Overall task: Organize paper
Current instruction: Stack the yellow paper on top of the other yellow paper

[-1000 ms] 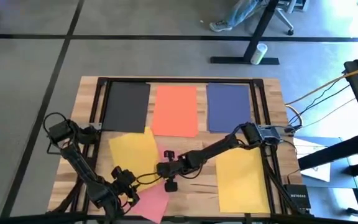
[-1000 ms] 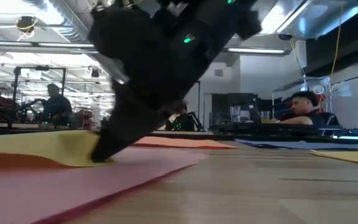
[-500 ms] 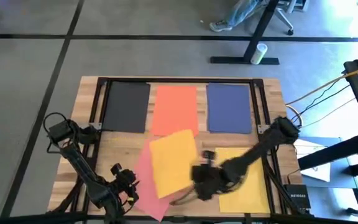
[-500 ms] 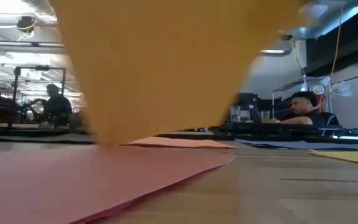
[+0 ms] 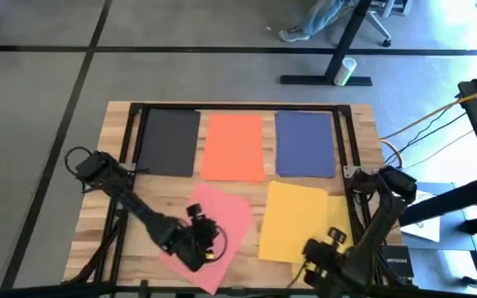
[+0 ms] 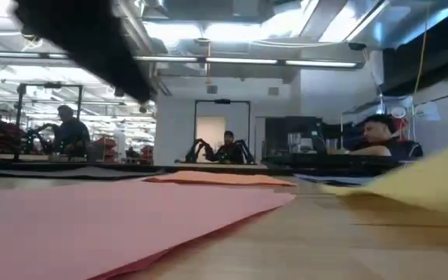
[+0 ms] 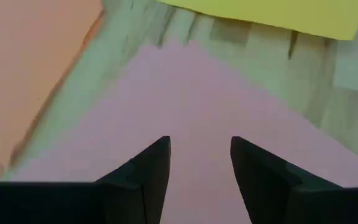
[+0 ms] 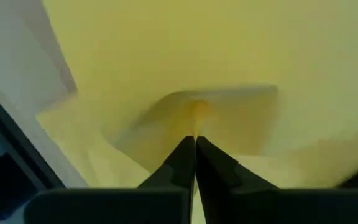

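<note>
Black (image 5: pixel 169 141), orange-red (image 5: pixel 233 146) and navy (image 5: pixel 305 143) paper sheets lie flat in a row along the table's far side. A pink sheet (image 5: pixel 214 225) lies askew at the near middle. My left gripper (image 5: pixel 204 247) hangs open over it, its fingers (image 7: pixel 148 165) clear above the pink surface (image 7: pixel 197 99). A yellow sheet (image 5: pixel 292 219) lies at the near right, overlapping a second yellow sheet (image 5: pixel 339 222) beneath it. My right gripper (image 5: pixel 317 252) is shut on the upper yellow sheet at its near edge. My right gripper pinches the upper yellow sheet between its two fingers near the sheet's near edge (image 8: pixel 194 115), where the paper buckles into a raised fold. That near part is lifted off the table (image 6: pixel 430 183); the far part lies only partly on the second yellow sheet.
A dark metal frame (image 5: pixel 350 136) runs round the table top, with cables and a small box (image 5: pixel 392 261) at the right edge. Bare wood (image 5: pixel 151 194) shows between the row and the pink sheet. People sit in the room beyond the table (image 6: pixel 379 132).
My right gripper has dragged the yellow sheet from the table's left middle toward the right and near edges, landing it partly on the second yellow sheet. This uncovered the pink sheet. My left gripper has gone from the near left corner rightward over the pink sheet.
</note>
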Motion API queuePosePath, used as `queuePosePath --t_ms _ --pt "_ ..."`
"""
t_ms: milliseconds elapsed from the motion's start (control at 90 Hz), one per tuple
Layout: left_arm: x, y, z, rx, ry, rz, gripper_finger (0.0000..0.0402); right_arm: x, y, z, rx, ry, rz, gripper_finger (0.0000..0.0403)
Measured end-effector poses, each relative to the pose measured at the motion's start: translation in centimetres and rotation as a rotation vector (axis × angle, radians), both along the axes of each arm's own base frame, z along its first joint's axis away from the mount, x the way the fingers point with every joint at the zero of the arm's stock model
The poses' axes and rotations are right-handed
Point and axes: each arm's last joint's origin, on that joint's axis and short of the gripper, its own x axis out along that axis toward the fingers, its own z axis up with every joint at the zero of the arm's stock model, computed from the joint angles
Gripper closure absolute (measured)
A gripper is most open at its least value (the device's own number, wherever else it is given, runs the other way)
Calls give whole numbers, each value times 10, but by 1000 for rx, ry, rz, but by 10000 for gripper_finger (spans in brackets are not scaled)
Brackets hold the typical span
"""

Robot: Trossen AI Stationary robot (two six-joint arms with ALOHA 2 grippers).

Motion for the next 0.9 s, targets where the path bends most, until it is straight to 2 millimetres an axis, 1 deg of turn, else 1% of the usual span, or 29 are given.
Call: queuePosePath --t_ms 100,211,333,400,478,567,656,778,900 --pt "16 12 3 -2 -7 -57 247 -22 11 -10 41 6 -18 403" --pt "29 22 7 -4 -20 -116 247 -44 21 -17 78 12 -44 403" --pt "42 30 12 -23 -65 -175 247 -63 26 -21 74 17 -65 403" --pt "52 34 15 -82 -112 -236 247 -71 28 -23 73 9 -41 403" --pt "65 36 14 -175 -162 -334 247 -77 28 -25 71 15 -25 403" --pt "74 36 6 -186 -195 -382 247 -81 30 -26 80 6 12 403" --pt "78 38 3 -182 -209 -386 247 -83 33 -27 99 18 40 403" --pt "80 40 -1 -186 -200 -375 247 -85 35 -29 114 84 73 403" --pt "81 37 -1 -191 -224 -379 247 -85 34 -29 104 96 57 403"
